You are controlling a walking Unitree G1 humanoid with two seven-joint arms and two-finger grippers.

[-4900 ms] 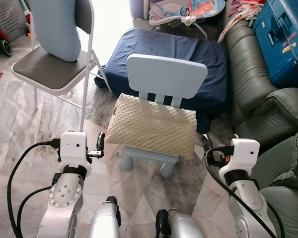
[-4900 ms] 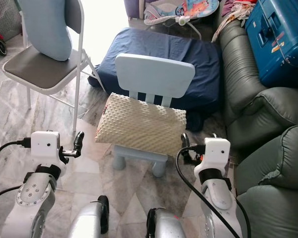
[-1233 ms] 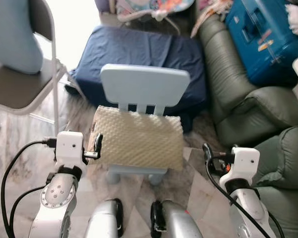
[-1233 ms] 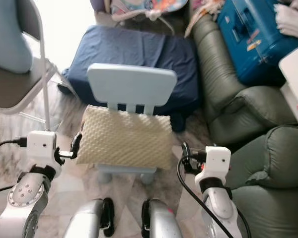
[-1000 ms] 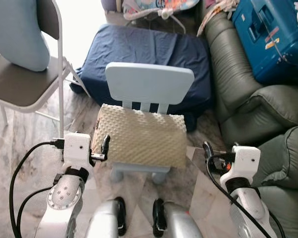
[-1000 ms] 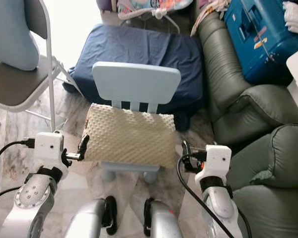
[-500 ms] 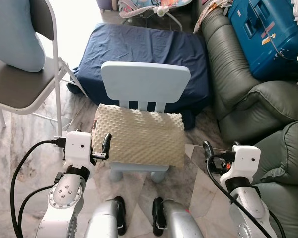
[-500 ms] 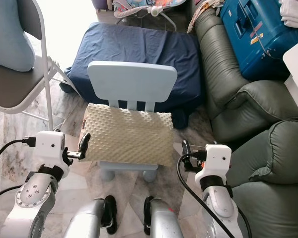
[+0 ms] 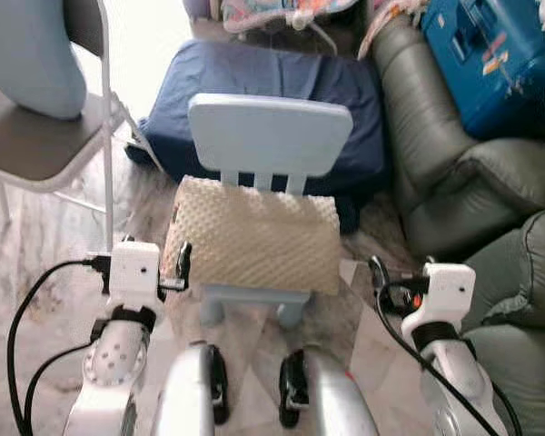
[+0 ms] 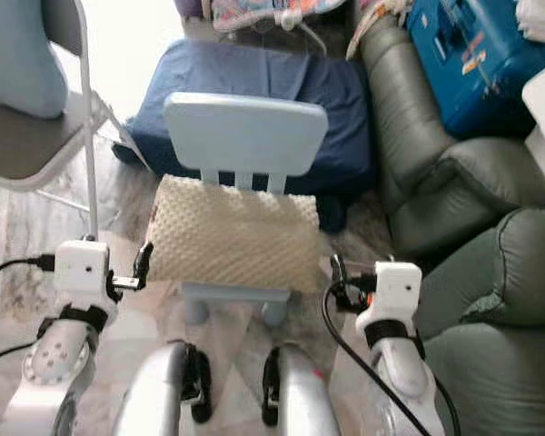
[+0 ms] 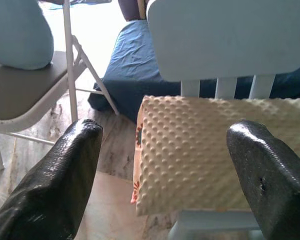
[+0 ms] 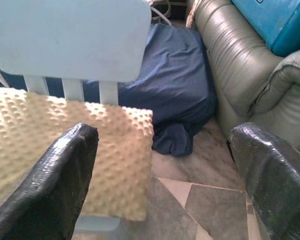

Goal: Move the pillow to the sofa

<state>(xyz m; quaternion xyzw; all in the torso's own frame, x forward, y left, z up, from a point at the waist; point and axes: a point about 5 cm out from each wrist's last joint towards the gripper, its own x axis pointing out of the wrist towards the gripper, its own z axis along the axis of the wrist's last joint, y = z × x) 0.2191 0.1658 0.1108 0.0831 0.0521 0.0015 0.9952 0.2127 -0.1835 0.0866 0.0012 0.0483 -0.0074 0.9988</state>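
A cream, bumpy foam pillow (image 9: 254, 238) lies on the seat of a small light-blue child's chair (image 9: 271, 136) right in front of me. My left gripper (image 9: 183, 265) hangs beside the pillow's left edge. It is open, and the left wrist view has the pillow (image 11: 200, 150) between its black fingers (image 11: 65, 180). To the right of the chair, low and apart from the pillow, my right gripper (image 9: 377, 272) is also open. The pillow's right corner (image 12: 120, 150) lies ahead of it. The grey-green leather sofa (image 9: 454, 177) runs along the right side.
A blue suitcase (image 9: 495, 59) lies on the sofa's far part. A dark navy cushion (image 9: 263, 86) covers the floor behind the small chair. A grey folding chair (image 9: 45, 145) with a pale blue cushion (image 9: 32, 54) stands at the left. The floor is marble tile.
The whole picture has shifted slightly and gone a little blurred, so the camera moved. The pillow lies on the chair as before, with both grippers still either side of it.
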